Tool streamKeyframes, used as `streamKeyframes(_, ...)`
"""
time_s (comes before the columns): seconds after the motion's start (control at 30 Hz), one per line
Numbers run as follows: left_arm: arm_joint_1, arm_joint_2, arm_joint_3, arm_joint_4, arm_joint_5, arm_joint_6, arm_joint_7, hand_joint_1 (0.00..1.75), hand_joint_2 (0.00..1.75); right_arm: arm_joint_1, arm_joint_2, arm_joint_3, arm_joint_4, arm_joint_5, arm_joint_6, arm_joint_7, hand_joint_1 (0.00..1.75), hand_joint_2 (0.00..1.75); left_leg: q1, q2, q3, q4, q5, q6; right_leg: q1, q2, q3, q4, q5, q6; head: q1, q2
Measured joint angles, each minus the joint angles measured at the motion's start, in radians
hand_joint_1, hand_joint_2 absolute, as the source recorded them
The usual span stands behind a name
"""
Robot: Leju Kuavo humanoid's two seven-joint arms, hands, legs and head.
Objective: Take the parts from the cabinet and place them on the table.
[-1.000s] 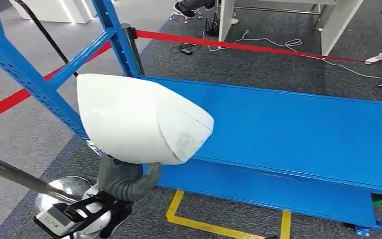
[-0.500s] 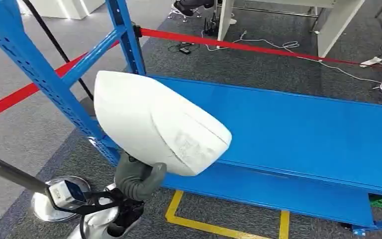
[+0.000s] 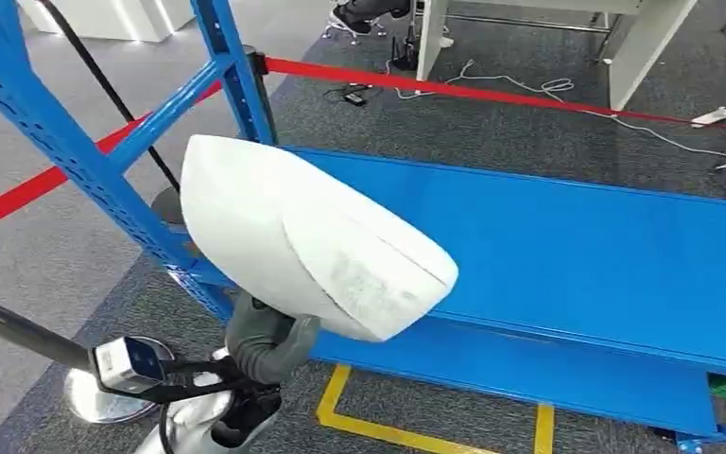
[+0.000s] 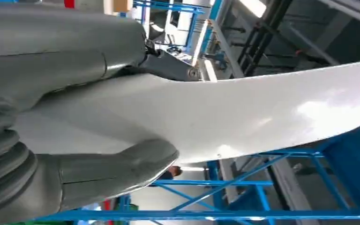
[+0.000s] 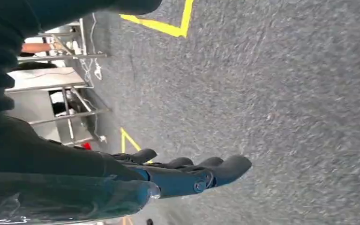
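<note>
Here, a large white shell part (image 3: 307, 241) held up by the left hand (image 3: 263, 342), gripped from below, thumb and fingers (image 4: 168, 65) pinching its edge from either side. Part raised over the near left end of the blue shelf (image 3: 567, 236), overlapping its front edge, just beside the blue rack upright (image 3: 76, 151). Right hand (image 5: 187, 173) hanging above grey carpet (image 5: 281, 93), fingers (image 5: 229, 166) stretched out side by side, holding nothing. Red barrier tape (image 3: 492, 93) running behind the shelf; yellow floor line (image 3: 388, 430) below its front.
</note>
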Motion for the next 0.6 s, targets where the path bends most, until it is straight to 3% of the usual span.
streamKeyframes(0.03,-0.001,0.000,0.000,0.000,-0.010,0.003,0.002,1.75,1.75,-0.001,0.000,0.000,0.000,-0.001,0.000,0.000,0.00,1.75,0.000,0.001,-0.015,0.033,-0.027,-0.007,-0.001,0.000,0.000,0.000,-0.001,-0.006,-0.009,0.000)
streamKeyframes(0.13,-0.001,0.002,0.000,0.006,-0.040,0.017,0.006,1.75,1.75,-0.002,0.000,0.000,0.000,-0.003,0.002,-0.002,0.00,1.75,0.003,0.001,-0.128,0.266,-0.135,-0.017,-0.001,-0.002,-0.001,0.000,-0.002,-0.010,-0.010,0.000)
streamKeyframes(0.17,-0.001,0.002,0.000,0.008,-0.046,0.023,0.005,1.75,1.75,0.000,0.000,0.000,0.000,-0.004,0.003,-0.002,0.00,1.75,0.004,0.001,-0.152,0.306,-0.136,-0.019,-0.001,-0.002,-0.001,0.000,-0.002,-0.010,-0.011,0.000)
streamKeyframes(0.2,-0.001,0.003,0.000,0.011,-0.056,0.031,0.006,1.75,1.75,0.001,0.000,0.000,0.000,-0.006,0.003,-0.002,0.00,1.75,0.004,0.001,-0.149,0.297,-0.116,-0.018,-0.001,-0.002,-0.001,0.000,-0.002,-0.009,-0.010,0.000)
streamKeyframes(0.23,-0.001,0.003,0.000,0.013,-0.074,0.047,0.006,1.75,1.75,0.002,0.000,0.000,0.000,-0.008,0.003,-0.002,0.00,1.75,0.006,0.001,-0.124,0.242,-0.074,-0.016,-0.002,-0.002,0.000,0.000,-0.001,-0.008,-0.011,0.000)
streamKeyframes(0.3,-0.002,0.002,0.000,0.015,-0.105,0.076,0.005,1.75,1.75,0.001,0.000,0.000,0.000,-0.010,0.004,-0.002,0.00,1.75,0.009,0.003,-0.040,0.073,0.010,-0.014,-0.005,0.002,0.003,0.001,0.000,-0.002,-0.011,0.000)
streamKeyframes(0.33,-0.003,0.002,0.000,0.015,-0.113,0.086,0.005,1.75,1.75,0.001,-0.001,0.000,0.000,-0.011,0.004,-0.002,0.00,1.75,0.011,0.004,-0.013,0.020,0.017,-0.014,0.000,0.003,0.001,0.001,0.001,0.004,-0.012,0.000)
streamKeyframes(0.37,-0.005,0.002,0.000,0.015,-0.122,0.098,0.003,1.75,1.75,0.001,-0.001,0.000,0.000,-0.012,0.004,-0.003,0.00,1.75,0.009,-0.002,-0.008,0.001,0.013,-0.006,0.004,0.005,-0.004,0.007,0.000,0.011,-0.013,0.000)
streamKeyframes(0.47,-0.004,0.002,0.001,0.019,-0.136,0.116,-0.001,1.75,1.75,0.002,-0.001,0.000,0.000,-0.014,0.004,-0.003,0.00,1.75,0.004,-0.004,-0.018,0.005,0.021,0.016,-0.001,0.003,-0.003,-0.007,0.013,0.032,-0.009,0.000)
streamKeyframes(0.5,-0.005,0.001,0.000,0.019,-0.137,0.118,-0.002,1.75,1.75,0.002,-0.001,0.000,0.000,-0.014,0.004,-0.004,0.00,1.75,0.011,-0.003,-0.018,-0.003,0.028,0.026,-0.003,0.004,-0.008,-0.004,0.007,0.037,-0.011,0.000)
streamKeyframes(0.53,-0.005,0.000,0.000,0.019,-0.138,0.120,-0.002,1.75,1.75,0.003,-0.001,0.000,0.000,-0.014,0.004,-0.004,0.00,1.75,0.010,-0.001,-0.020,-0.003,0.031,0.032,-0.002,0.000,-0.018,0.019,-0.021,0.038,-0.006,0.000)
streamKeyframes(0.6,-0.004,0.000,0.000,0.019,-0.138,0.122,-0.002,1.75,1.75,0.003,-0.001,0.000,0.000,-0.014,0.004,-0.004,0.00,1.75,0.008,0.000,-0.029,-0.003,0.038,0.041,-0.001,-0.002,-0.074,0.171,-0.119,0.042,-0.001,0.000)
